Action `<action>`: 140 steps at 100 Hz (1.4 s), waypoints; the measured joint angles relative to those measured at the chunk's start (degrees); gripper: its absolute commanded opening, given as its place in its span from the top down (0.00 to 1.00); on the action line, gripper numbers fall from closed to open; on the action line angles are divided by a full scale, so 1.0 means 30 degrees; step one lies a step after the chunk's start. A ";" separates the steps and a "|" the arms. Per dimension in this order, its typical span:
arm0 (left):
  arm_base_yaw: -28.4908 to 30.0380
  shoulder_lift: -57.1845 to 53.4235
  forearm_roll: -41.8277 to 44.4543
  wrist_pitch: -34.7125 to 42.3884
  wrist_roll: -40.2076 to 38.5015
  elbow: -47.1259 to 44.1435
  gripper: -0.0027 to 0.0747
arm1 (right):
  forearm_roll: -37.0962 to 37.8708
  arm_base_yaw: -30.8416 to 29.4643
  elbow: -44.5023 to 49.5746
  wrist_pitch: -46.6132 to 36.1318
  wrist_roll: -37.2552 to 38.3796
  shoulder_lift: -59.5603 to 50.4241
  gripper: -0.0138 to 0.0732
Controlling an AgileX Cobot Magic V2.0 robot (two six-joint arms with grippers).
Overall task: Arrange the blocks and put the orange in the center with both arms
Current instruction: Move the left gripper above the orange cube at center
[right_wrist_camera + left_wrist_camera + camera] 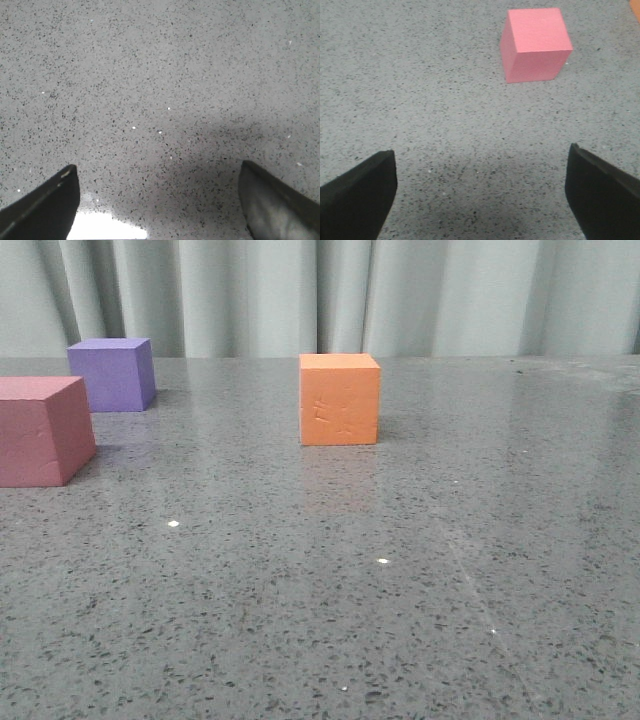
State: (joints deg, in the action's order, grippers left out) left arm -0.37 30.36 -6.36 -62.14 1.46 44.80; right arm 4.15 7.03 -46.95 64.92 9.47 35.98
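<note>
The orange cube (pixel 340 399) with dents on its near face stands mid-table in the front view. The purple cube (pixel 112 374) stands at the far left. The pink-red cube (pixel 42 430) stands nearer at the left edge. It also shows in the left wrist view (pixel 535 45), well ahead of my left gripper (pixel 481 195), which is open and empty above bare table. A sliver of orange (pixel 636 9) shows at that view's edge. My right gripper (pixel 159 200) is open and empty over bare table. Neither gripper shows in the front view.
The grey speckled tabletop (pixel 400 590) runs back to a pale curtain (pixel 400 290). A bright light reflection (pixel 107 227) lies on the table between the right fingers.
</note>
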 measured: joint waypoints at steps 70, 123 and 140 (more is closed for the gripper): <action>0.0000 0.6743 -0.4092 0.0338 0.1203 0.7843 0.19 | -0.0030 0.0000 0.0000 0.0000 -0.0017 0.0000 0.11; -0.7686 1.3997 -0.1804 0.4180 -0.2462 1.1987 0.21 | -0.0075 0.0000 0.0000 0.0000 -0.0047 0.0000 0.11; -1.1444 1.7124 0.2649 0.4563 -0.6214 1.3792 0.21 | -0.0075 0.0000 0.0000 0.0000 -0.0047 0.0000 0.11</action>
State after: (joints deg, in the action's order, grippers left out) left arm -34.70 81.73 1.58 -48.45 -17.18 86.18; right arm 3.93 7.03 -46.95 64.92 9.34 35.98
